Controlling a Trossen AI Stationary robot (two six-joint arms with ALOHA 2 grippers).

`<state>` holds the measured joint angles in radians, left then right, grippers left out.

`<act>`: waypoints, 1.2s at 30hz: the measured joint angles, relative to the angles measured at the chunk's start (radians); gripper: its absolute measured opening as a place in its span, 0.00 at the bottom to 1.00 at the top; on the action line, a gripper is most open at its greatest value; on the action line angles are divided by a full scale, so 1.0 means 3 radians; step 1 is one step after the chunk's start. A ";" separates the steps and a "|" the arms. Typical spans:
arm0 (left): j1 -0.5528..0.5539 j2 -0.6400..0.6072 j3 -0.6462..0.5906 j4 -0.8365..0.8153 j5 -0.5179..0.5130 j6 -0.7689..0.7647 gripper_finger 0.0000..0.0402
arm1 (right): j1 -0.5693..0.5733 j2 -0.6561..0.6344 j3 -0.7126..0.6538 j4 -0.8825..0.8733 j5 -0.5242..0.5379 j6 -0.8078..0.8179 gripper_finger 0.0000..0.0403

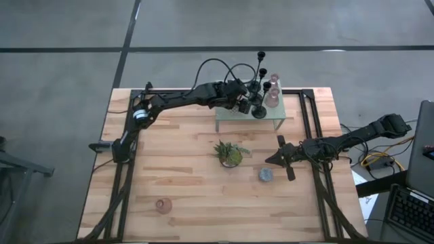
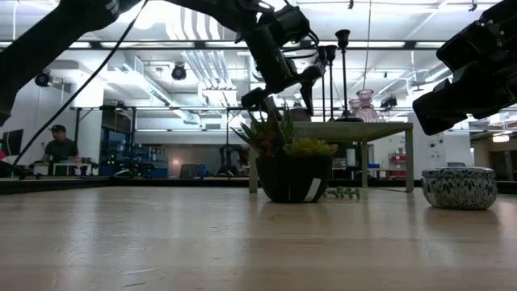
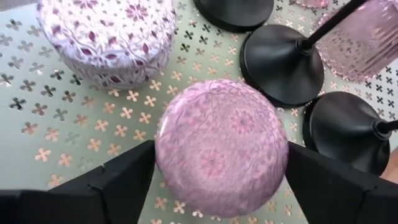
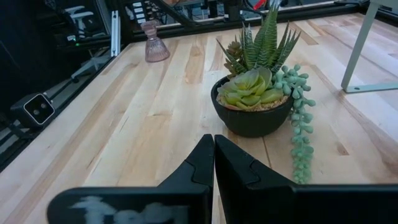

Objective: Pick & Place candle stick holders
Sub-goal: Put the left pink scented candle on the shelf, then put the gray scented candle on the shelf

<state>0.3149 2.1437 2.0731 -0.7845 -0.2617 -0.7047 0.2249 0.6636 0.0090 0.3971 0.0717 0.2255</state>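
Left wrist view shows the left gripper (image 3: 219, 180) spread wide around a round pink holder (image 3: 221, 154) resting on the pale green rack (image 3: 93, 124), fingers flanking it without clearly clamping. Black candlestick bases (image 3: 281, 63) stand just beyond. The right gripper (image 4: 214, 163), pinched shut and empty, waits near the plant (image 4: 256, 93).

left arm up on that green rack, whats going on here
The left tool is over the pale green mesh rack, its fingers standing open on either side of a round pink holder sitting on the rack. Black candlesticks and a patterned lilac holder stand beside it. The right tool waits shut above the table near the potted plant; a blue holder is on the table.
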 joint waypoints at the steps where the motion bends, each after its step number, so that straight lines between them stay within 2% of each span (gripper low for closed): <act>1: 0.0001 0.0000 0.0000 0.0002 -0.0004 0.0007 0.87 | -0.0001 0.0000 0.0000 0.0000 0.0000 -0.0001 0.02; 5: 0.0015 0.0000 -0.0001 0.0070 -0.0009 0.0007 0.91 | -0.0001 0.0000 0.0000 0.0001 0.0001 0.0000 0.02; 12: 0.0019 -0.0119 0.0000 0.0109 0.0004 0.0066 0.91 | 0.0000 0.0000 0.0000 0.0000 0.0000 -0.0001 0.02; 16: -0.0040 -0.0199 0.0009 0.0161 0.0221 0.0065 0.91 | -0.0001 0.0003 0.0000 0.0001 0.0002 -0.0001 0.02; 20: -0.0277 -0.0228 0.0024 0.0233 0.0318 0.0198 0.91 | -0.0001 0.0002 0.0000 0.0003 0.0004 0.0000 0.02; 28: -0.0869 -0.0230 0.0030 0.0292 0.0268 0.0638 0.91 | -0.0001 0.0004 0.0000 0.0002 0.0002 0.0000 0.02; 36: -0.1392 -0.0236 -0.0375 0.1164 0.0017 0.0750 0.91 | 0.0000 0.0001 0.0000 0.0003 0.0002 0.0000 0.02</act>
<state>-0.1028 2.0729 1.9606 -0.4353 -0.2566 -0.4797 0.2249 0.6638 0.0090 0.3981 0.0722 0.2254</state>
